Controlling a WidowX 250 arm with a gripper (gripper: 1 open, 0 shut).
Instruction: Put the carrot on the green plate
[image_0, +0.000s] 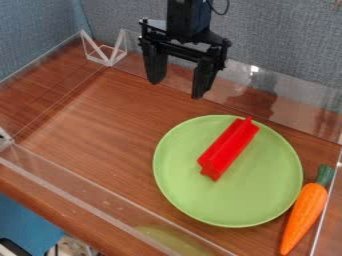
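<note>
The carrot (305, 215) is orange with a small green top and lies on the wooden table at the right edge, just off the rim of the green plate (187, 165). A bright red bar (227, 148) rests across the plate's middle. My gripper (178, 82) hangs over the table behind the plate, pointing down. Its two black fingers stand apart with nothing between them, well away from the carrot.
A clear plastic wall (80, 190) runs along the table's front and left sides. A clear plastic corner piece of the wall sits at the back left corner. Bare wooden tabletop (80, 120) stretches to the left of the plate.
</note>
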